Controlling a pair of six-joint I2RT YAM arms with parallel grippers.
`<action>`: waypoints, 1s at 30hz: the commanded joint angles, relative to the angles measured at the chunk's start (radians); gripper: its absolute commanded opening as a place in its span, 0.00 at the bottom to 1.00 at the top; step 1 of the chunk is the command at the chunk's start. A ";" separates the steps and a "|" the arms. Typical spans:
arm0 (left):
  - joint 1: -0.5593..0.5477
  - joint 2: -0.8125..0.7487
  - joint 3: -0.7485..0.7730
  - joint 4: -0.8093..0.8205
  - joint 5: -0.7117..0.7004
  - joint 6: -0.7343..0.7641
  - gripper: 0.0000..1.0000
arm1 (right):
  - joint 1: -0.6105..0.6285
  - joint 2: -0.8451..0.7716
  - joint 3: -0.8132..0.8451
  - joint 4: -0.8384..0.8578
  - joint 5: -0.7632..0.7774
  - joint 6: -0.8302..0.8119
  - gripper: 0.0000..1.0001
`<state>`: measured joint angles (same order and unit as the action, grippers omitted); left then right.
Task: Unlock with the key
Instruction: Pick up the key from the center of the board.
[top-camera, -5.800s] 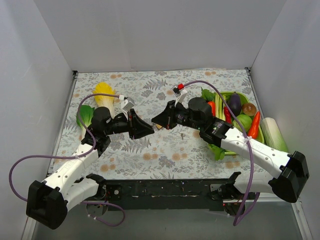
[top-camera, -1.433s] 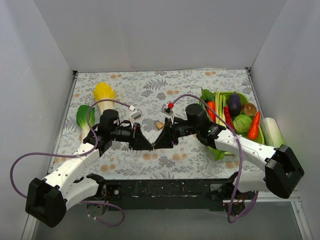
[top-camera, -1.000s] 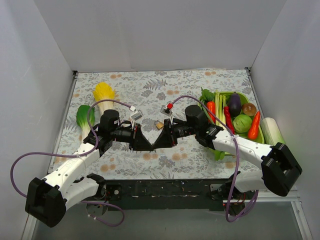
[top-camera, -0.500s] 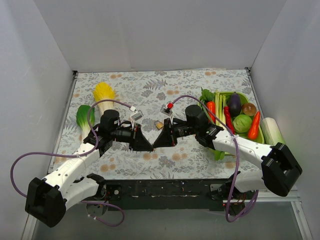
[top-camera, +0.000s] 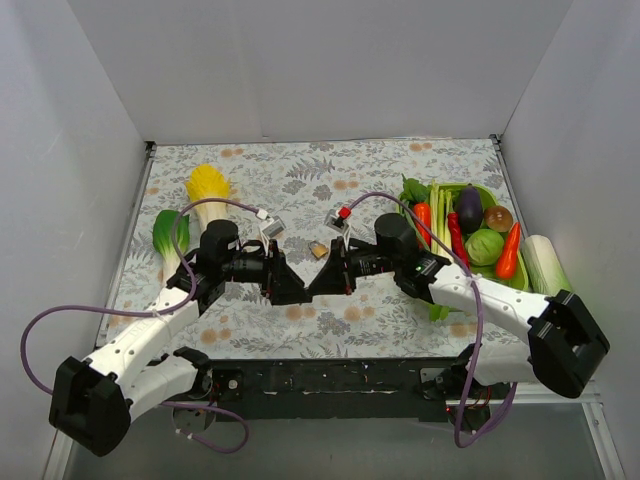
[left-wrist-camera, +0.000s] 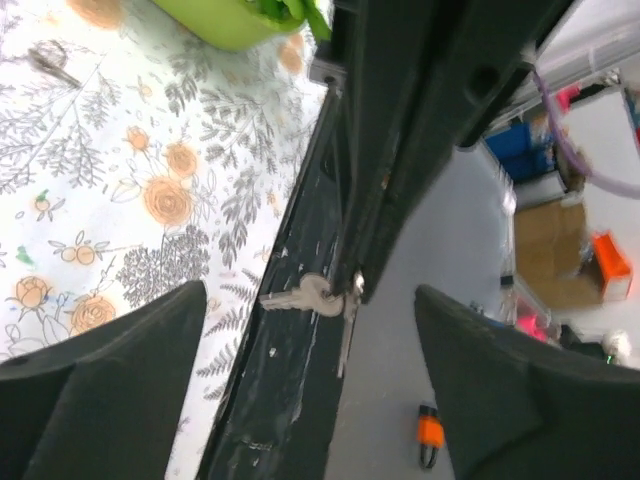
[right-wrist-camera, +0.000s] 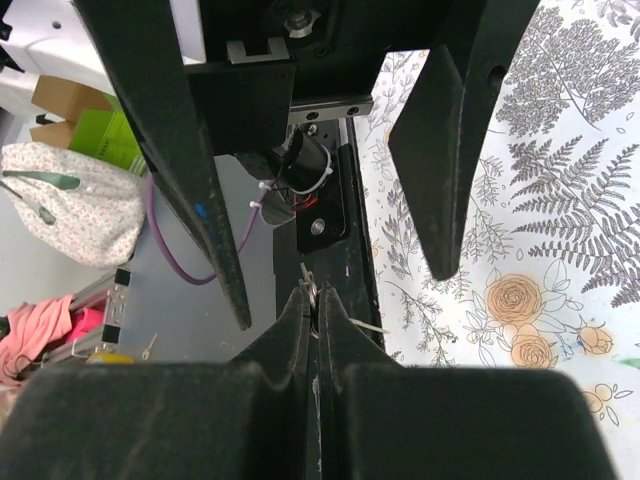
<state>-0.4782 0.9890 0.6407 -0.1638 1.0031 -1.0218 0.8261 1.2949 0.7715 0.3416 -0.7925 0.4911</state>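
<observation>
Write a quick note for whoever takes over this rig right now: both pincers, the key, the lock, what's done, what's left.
Left pincer: open, empty, facing the right one tip to tip.
Right pincer: shut on the key, which hangs from its tips.
Lock: seemingly the small brass thing on the table just behind the pincers, untouched.
Done: key gripped.
Left: bring key to lock, insert, turn.

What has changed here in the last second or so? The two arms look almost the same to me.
The key changed hands. The left hand opened wide and let go of it, and the right hand closed on it and now holds it alone. The hands have hardly moved and are still tip to tip. The small brass lock lies where it was.
</observation>
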 joint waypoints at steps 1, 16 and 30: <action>0.001 -0.072 -0.021 0.099 -0.132 -0.038 0.93 | -0.004 -0.074 -0.018 0.065 0.073 0.018 0.01; -0.002 -0.345 -0.268 0.658 -0.435 -0.556 0.87 | -0.002 -0.195 -0.104 0.302 0.395 0.107 0.01; -0.017 -0.280 -0.354 0.837 -0.509 -0.727 0.73 | 0.005 -0.181 -0.143 0.479 0.464 0.214 0.01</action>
<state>-0.4835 0.6960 0.3099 0.5690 0.5083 -1.7206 0.8261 1.1210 0.6388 0.7197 -0.3763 0.6636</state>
